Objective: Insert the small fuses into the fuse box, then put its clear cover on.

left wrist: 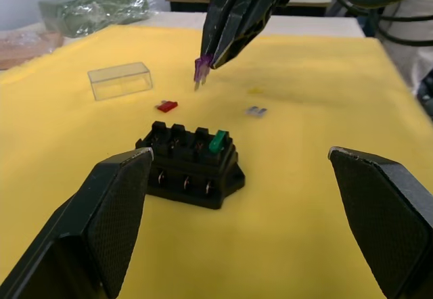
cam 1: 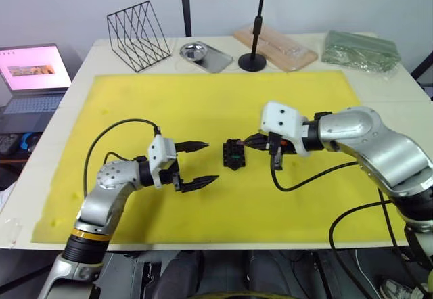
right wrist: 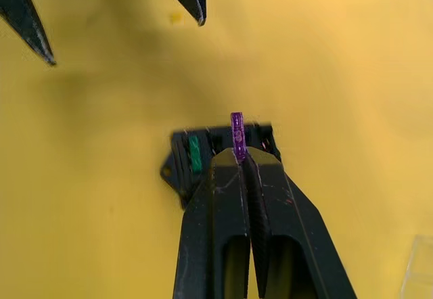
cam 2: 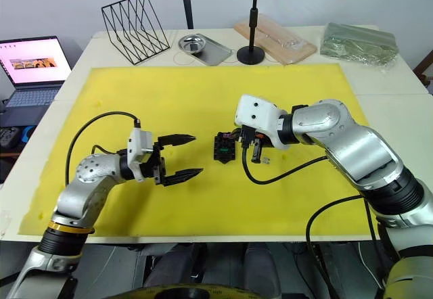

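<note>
On the yellow mat mid-desk, fuse box [left wrist: 190, 166] holds one green fuse [left wrist: 217, 141]; right gripper [left wrist: 205, 63] clamped on purple fuse [right wrist: 237, 135] above it, left gripper [cam 1: 197, 162] apart; red fuse [left wrist: 167, 106], grey fuse [left wrist: 255, 111], clear cover [left wrist: 120, 80] still loose.
</note>
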Controlling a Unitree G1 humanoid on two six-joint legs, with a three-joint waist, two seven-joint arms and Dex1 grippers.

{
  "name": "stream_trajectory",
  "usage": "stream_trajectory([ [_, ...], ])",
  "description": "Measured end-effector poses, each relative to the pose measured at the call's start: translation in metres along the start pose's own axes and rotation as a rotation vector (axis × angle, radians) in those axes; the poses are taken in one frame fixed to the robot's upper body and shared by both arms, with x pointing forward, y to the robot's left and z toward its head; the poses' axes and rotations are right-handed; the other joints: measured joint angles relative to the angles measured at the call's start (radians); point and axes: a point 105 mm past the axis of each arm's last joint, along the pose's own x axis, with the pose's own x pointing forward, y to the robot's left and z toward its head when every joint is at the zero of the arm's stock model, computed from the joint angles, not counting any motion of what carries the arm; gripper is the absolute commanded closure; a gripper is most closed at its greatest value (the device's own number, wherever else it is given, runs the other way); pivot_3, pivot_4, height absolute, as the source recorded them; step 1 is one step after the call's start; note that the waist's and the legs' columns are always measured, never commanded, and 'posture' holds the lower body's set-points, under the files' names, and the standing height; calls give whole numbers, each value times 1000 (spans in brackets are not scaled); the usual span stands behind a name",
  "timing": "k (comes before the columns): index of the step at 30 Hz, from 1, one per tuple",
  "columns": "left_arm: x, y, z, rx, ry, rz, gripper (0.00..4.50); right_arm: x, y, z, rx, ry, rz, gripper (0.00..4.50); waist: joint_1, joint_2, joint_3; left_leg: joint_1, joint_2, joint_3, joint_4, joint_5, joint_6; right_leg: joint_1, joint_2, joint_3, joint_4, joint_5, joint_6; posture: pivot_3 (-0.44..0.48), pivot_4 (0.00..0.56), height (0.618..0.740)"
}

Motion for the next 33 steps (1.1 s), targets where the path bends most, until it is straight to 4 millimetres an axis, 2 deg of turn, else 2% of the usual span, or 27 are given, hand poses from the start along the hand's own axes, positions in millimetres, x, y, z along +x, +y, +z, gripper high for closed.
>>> stream_trajectory([
  [7,12,7,-15,23,14,92,44,12,5,-4,-10,-6,47,4500,2,0,0,0,0,0,0,0,0,0,0,0,0,0,0,0,150,740],
  [22,21,1,-16,32,6,92,44,24,6,-9,-21,7,78,4500,1,0,0,0,0,0,0,0,0,0,0,0,0,0,0,0,150,740],
  [33,24,0,-17,26,3,89,44,24,3,-13,-48,26,84,4500,1,0,0,1,0,0,0,0,0,0,0,0,0,0,0,0,150,740],
])
